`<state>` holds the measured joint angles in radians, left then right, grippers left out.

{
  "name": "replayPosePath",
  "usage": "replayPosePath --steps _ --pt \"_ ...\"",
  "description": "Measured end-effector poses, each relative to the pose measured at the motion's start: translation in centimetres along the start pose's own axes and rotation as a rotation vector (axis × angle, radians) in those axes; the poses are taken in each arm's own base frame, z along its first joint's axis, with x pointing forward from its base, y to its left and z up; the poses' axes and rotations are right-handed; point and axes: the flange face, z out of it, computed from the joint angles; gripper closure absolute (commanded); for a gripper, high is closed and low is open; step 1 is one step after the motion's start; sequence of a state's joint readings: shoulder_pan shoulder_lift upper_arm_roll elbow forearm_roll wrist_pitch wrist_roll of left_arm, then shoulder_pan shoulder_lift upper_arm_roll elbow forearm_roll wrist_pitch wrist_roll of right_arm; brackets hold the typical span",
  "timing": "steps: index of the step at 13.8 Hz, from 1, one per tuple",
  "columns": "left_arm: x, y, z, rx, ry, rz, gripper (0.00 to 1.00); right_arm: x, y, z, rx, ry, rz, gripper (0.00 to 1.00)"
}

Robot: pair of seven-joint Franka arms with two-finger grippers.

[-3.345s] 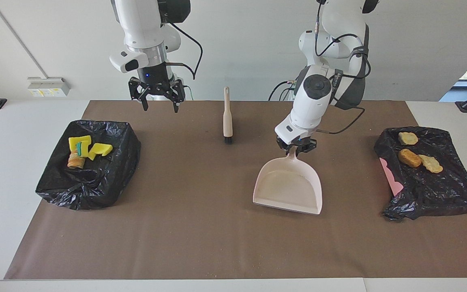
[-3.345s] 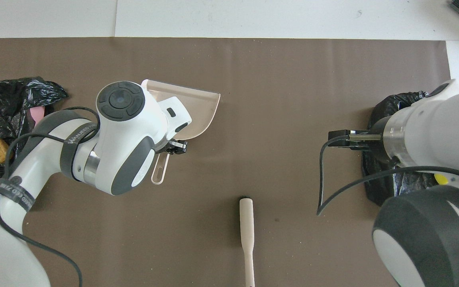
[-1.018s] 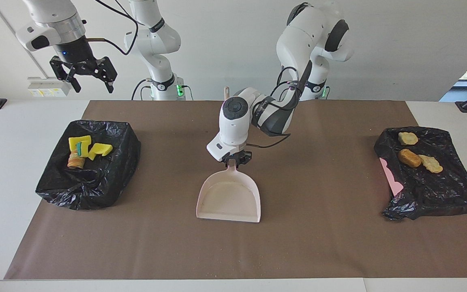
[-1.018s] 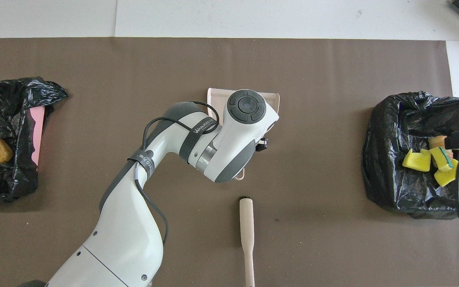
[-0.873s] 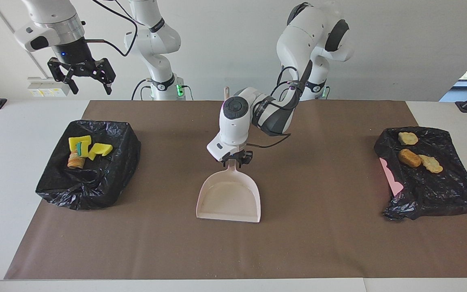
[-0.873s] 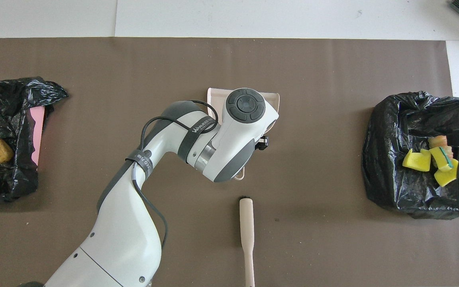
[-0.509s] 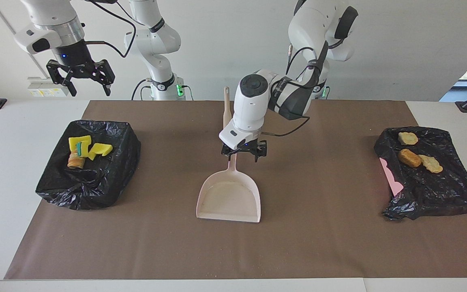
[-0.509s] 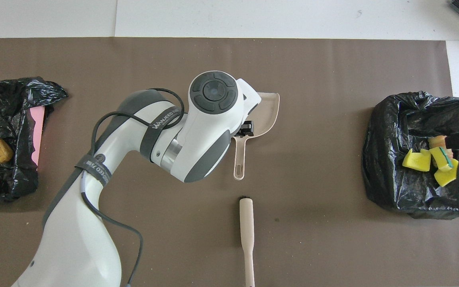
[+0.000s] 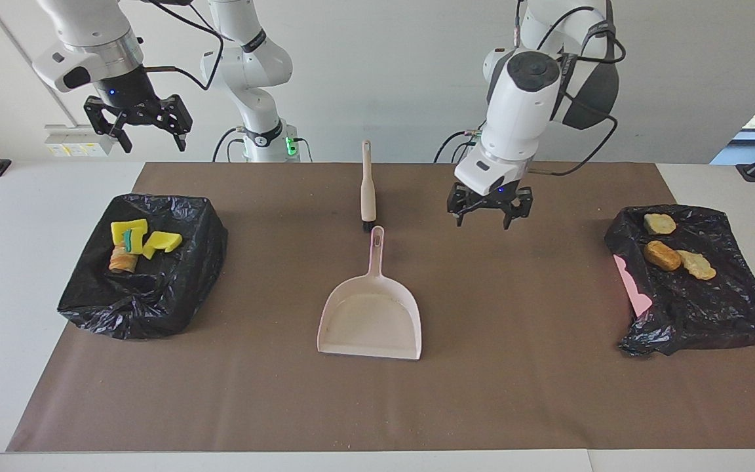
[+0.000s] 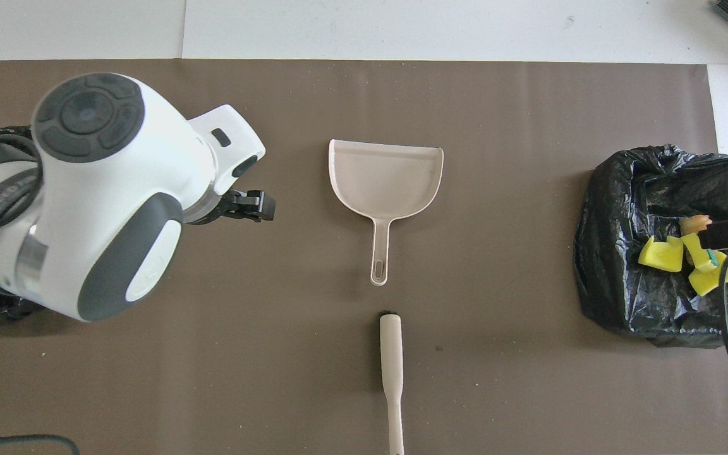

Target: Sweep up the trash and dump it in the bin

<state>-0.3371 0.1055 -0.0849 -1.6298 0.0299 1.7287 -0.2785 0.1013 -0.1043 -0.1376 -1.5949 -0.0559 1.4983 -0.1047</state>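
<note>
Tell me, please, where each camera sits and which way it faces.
Facing view: high across the table, looking at the robots; both arms show, left gripper and right gripper raised, fingers open.
Overhead view: above the robots' end, looking steeply down; mainly the left arm's wrist and gripper show.
Both share the dustpan, brush, and sponge bin.

A robotics lab is showing here, not a home: two white robot arms (image 9: 515, 98) are standing bolted at one end of a plain white bench (image 9: 37, 275), cables trailing along them (status lights glowing green at the bases). A brown mat (image 9: 515, 393) is covering the bench, a bare white wall is rising at the arms' end, and a window is showing at one edge.
</note>
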Motion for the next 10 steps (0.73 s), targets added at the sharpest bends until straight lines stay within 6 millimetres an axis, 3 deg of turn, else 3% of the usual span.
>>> replayPosePath --steps 7,10 --pt "-5.8 -13.0 -9.9 0.015 0.001 0.002 0.0 0.0 0.0 0.0 0.0 0.0 0.0 0.0" --pt "-7.3 -17.0 -13.3 0.007 -0.01 0.032 0.0 0.0 -0.3 0.0 0.018 0.002 -0.002 0.0"
